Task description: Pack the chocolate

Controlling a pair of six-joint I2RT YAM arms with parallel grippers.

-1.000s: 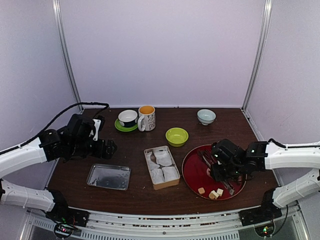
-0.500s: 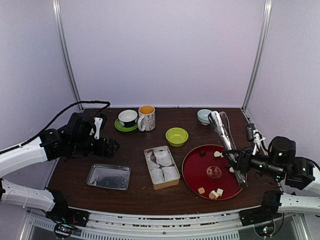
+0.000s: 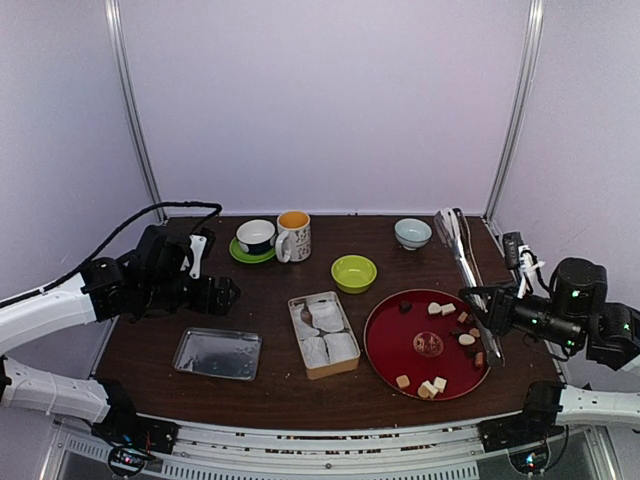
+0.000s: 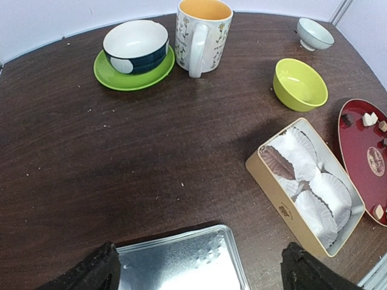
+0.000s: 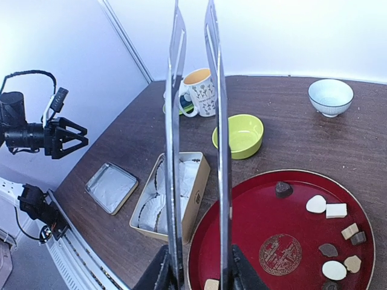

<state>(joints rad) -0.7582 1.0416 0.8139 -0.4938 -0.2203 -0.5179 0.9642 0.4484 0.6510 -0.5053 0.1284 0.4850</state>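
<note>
The chocolate [image 3: 433, 385] is several small white, tan and dark pieces on a red plate [image 3: 395, 345]; they also show in the right wrist view [image 5: 315, 203]. My right gripper [image 3: 482, 306] is shut on long metal tongs [image 3: 458, 248], held above the plate's right side; the two blades rise up the right wrist view [image 5: 217, 121] from the gripper [image 5: 196, 275] and hold nothing. A tan box [image 3: 323, 334] holds white paper cups [image 4: 314, 193]. My left gripper [image 3: 222, 292] is open and empty above a metal lid [image 4: 175, 266].
A green bowl [image 3: 354, 272], a flowered mug [image 3: 294, 235], a dark bowl on a green saucer [image 3: 256, 238] and a small white bowl [image 3: 412, 232] stand along the back. The metal lid [image 3: 217, 353] lies at front left.
My right arm lifted the tongs off the plate and drew back to the right; the tongs now slant up toward the back. The left arm barely moved.
</note>
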